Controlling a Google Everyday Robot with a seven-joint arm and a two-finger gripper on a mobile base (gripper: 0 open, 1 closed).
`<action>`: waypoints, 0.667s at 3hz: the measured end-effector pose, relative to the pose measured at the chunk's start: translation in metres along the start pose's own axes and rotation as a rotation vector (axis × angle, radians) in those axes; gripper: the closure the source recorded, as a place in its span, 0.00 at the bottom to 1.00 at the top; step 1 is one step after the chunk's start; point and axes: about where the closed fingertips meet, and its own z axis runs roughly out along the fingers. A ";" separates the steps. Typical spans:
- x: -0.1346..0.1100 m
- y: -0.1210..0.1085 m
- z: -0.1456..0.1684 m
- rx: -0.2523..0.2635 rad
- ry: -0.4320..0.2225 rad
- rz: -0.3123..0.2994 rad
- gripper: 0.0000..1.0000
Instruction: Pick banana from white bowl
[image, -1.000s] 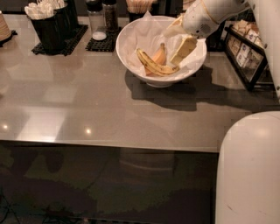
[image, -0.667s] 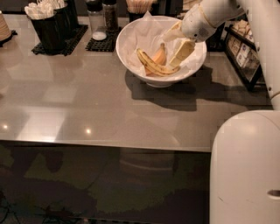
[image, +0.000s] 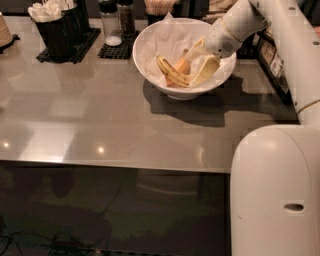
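Note:
The white bowl (image: 150, 65) stands on the grey table at the back centre, lined with crinkled white paper. The speckled yellow banana (image: 171, 73) lies inside it, curving from the middle toward the front right. A short orange wedge (image: 182, 65) lies right behind it. My gripper (image: 199, 64) reaches down into the bowl from the upper right. Its cream fingers (image: 206, 71) are spread apart at the banana's right end, one above the orange wedge and one in front. They hold nothing.
Black cup holders with white utensils (image: 52, 25) stand on a mat at the back left. Shakers (image: 112, 22) stand left of the bowl. A dark wire rack (image: 270, 55) is at the right. My white body (image: 275, 190) fills the lower right. The table's front edge (image: 115, 165) runs across the middle.
My body has come further into view from the right. The gripper stays inside the bowl at the banana's right end, but lower. The banana has not moved.

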 end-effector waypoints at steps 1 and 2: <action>0.009 0.001 0.007 -0.007 0.018 0.020 0.29; 0.012 -0.002 0.012 -0.001 0.032 0.029 0.31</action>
